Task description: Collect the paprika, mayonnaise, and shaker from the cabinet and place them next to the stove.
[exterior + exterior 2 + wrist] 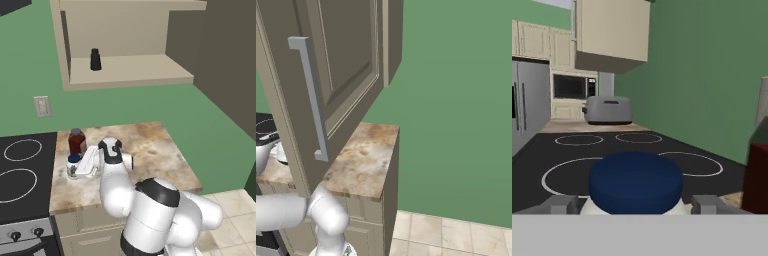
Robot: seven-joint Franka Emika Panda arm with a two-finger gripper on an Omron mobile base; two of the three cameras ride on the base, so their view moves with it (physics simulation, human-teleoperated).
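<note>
Left base view: overall layout legible. Stove (22, 170) at the left, marbled worktop (150, 150) touching its right edge. Paprika (76, 141) upright on the worktop just right of the stove, near the back wall. Mayonnaise (73, 165) just in front of the paprika, equally close to the stove edge, partly covered by the white hand. Pincer (80, 169) at the jar, fingertips hidden behind the hand from this side. Shaker (95, 59) upright on the bottom board of the cabinet (130, 75), up on the wall above and right of the stove. Wall switch plate (42, 106) above the stove's back right corner.

Hand view: close-up missing from the base cameras. Blue lid of the mayonnaise (636, 182) dead centre between the two finger tips (562, 204), no gap visible on either side of the jar; pincer (634, 205) against both sides of the jar, gripping it. Paprika (758, 170) at the right edge. Stove (542, 145) glass with white rings behind the jar; toaster (608, 110) and microwave (574, 86) beyond the stove's far side.

Right base view: large cupboard door (331, 75) with grey handle (310, 95) blocks nearly everything towards the stove; visible past it the right end of the worktop (363, 160) and a slice of white arm.
</note>
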